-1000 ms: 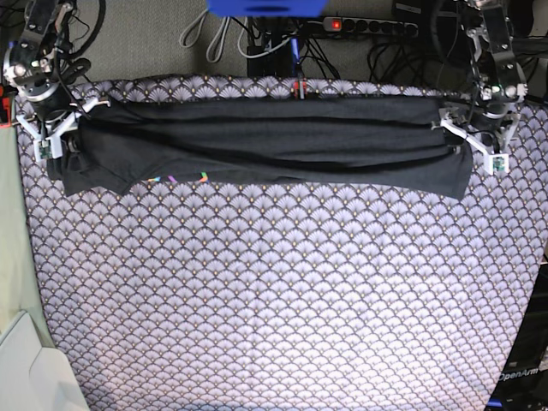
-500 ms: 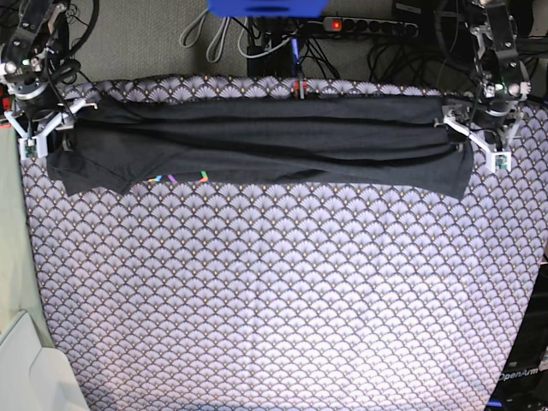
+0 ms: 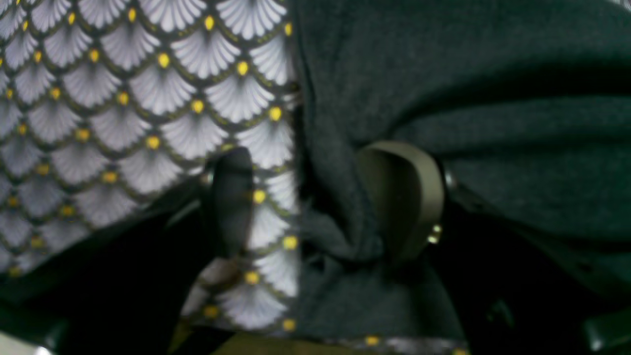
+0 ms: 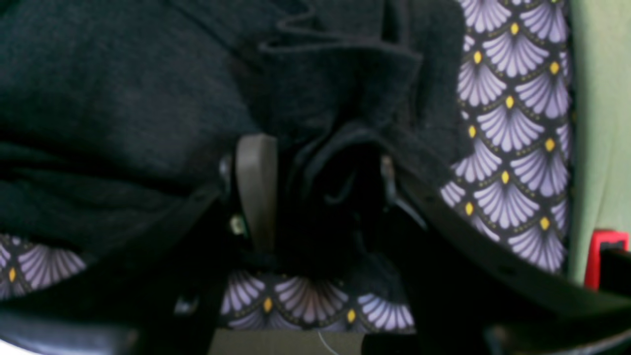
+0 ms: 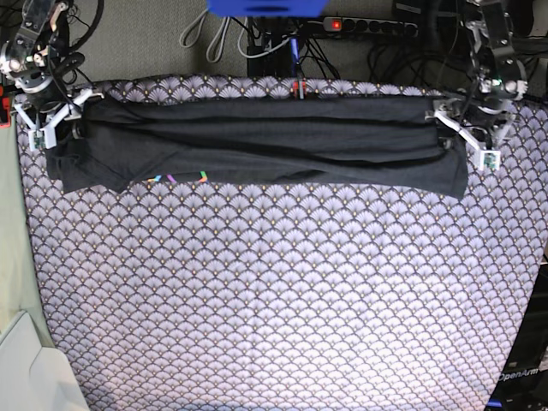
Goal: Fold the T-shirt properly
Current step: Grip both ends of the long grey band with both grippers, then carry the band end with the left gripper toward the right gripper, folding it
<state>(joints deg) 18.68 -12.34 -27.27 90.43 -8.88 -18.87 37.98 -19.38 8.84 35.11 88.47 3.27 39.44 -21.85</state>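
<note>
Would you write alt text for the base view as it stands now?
A dark grey T-shirt lies folded into a long strip across a fan-patterned tablecloth, with a robot gripper at each end.

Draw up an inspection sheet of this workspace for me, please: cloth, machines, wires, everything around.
Surface: fan-patterned tablecloth, spread under the shirt.
Job's things: dark grey T-shirt, in a long, narrow strip across the far part of the cloth; some creases, ends uneven, colourful print partly showing.
Clutter: nothing seen on the near part of the cloth.
Left gripper: open at one end of the shirt, one finger over it, the other over the tablecloth.
Right gripper: open at the other end, bunched fabric between its fingers.
Cables: pale loop beyond the shirt.
Surroundings: blue object at the far edge; "OpenArm" lettering in the near corner.
</note>
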